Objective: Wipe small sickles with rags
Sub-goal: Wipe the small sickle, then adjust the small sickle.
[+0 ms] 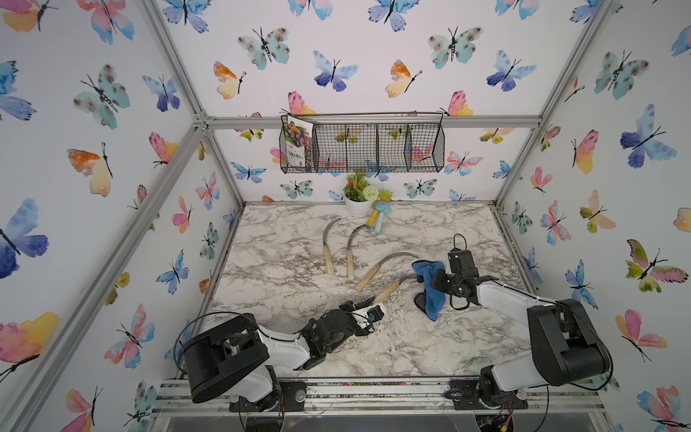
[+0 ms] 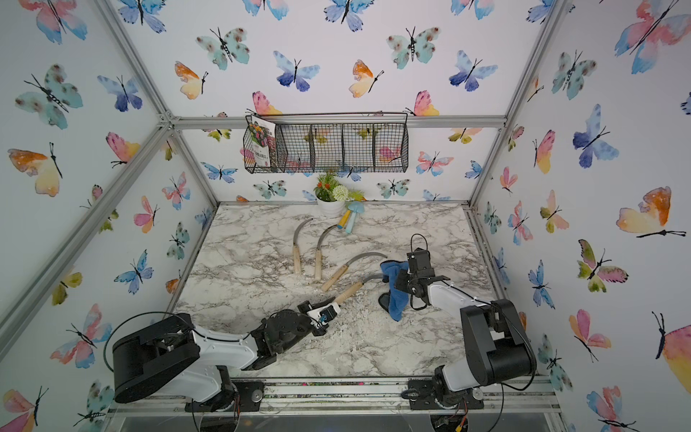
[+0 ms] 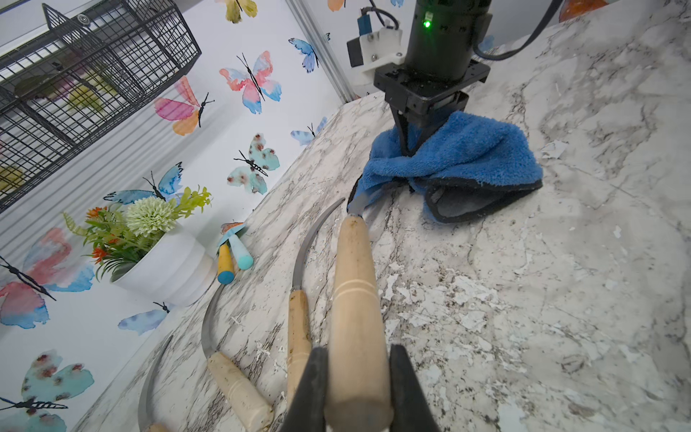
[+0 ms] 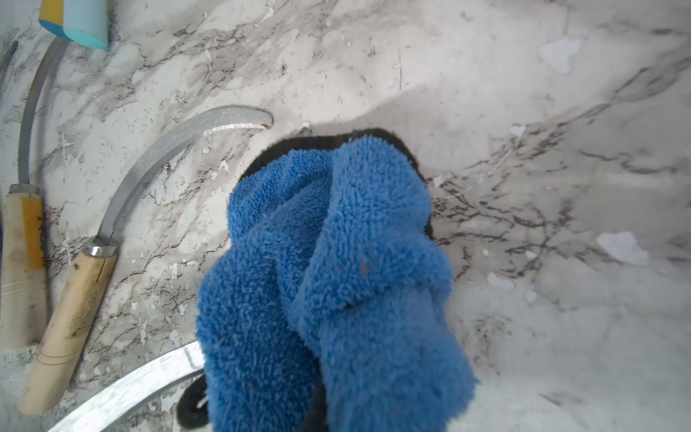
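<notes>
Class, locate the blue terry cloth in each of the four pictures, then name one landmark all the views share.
Top view: blue terry cloth right of centre.
Top view: right of centre again.
Left wrist: upper middle.
Right wrist: centre to bottom edge.
Shared landmark: the loose sickle lying nearest the cloth.

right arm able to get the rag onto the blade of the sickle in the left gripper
Likely yes: the rag in the right gripper drapes over the end of that blade, nothing between.
</notes>
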`<state>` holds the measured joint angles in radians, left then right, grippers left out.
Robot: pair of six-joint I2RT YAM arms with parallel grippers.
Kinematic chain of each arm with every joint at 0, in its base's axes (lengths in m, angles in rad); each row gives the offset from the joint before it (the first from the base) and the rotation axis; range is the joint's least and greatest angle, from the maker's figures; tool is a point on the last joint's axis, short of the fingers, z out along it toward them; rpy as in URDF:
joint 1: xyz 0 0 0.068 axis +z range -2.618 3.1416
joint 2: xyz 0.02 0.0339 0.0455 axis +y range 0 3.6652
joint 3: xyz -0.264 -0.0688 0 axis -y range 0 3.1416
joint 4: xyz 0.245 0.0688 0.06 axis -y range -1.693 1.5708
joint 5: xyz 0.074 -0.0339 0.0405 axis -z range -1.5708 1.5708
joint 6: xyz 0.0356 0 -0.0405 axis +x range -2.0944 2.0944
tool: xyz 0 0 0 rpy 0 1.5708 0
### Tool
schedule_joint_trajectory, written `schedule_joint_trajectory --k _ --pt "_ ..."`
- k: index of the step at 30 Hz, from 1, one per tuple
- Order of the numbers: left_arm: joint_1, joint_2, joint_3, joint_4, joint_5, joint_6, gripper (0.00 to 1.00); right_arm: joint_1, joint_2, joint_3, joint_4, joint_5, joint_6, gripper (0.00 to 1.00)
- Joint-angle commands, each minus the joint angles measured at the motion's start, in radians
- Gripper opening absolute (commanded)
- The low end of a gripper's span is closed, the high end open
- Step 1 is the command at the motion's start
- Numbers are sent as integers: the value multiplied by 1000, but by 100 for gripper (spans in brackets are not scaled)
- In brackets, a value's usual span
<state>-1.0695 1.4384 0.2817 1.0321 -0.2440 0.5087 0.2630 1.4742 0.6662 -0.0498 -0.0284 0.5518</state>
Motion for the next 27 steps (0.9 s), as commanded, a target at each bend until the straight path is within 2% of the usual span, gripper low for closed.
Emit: schedule_joint_trajectory --k 1,6,11,15,18,20,21,22,24,27 --pt "-2 -19 -6 79 -61 -19 0 -28 -32 -26 13 0 10 2" --pt "3 8 5 121 -116 -66 0 -51 -101 -49 1 12 16 2" --pt "17 12 53 73 -124 -192 0 -51 -240 -53 -76 29 1 2" --pt "22 -41 35 68 -76 -331 0 -51 -350 -71 -128 36 0 2" --pt "23 -52 4 131 -162 -475 0 -51 -423 -70 -174 53 0 2" --pt "24 -68 -22 159 -236 -520 0 -51 -478 -74 -199 53 3 2" --pt "25 -89 -35 167 -299 -568 0 -51 -515 -80 -208 47 5 2" --pt "34 -122 -53 154 -307 -617 0 -51 -541 -84 -213 39 5 2" --pt "91 -215 -49 19 -216 -724 0 -51 -589 -94 -221 15 7 2" --pt "244 -343 -24 -215 15 -888 0 -47 -647 -107 -222 -38 8 2"
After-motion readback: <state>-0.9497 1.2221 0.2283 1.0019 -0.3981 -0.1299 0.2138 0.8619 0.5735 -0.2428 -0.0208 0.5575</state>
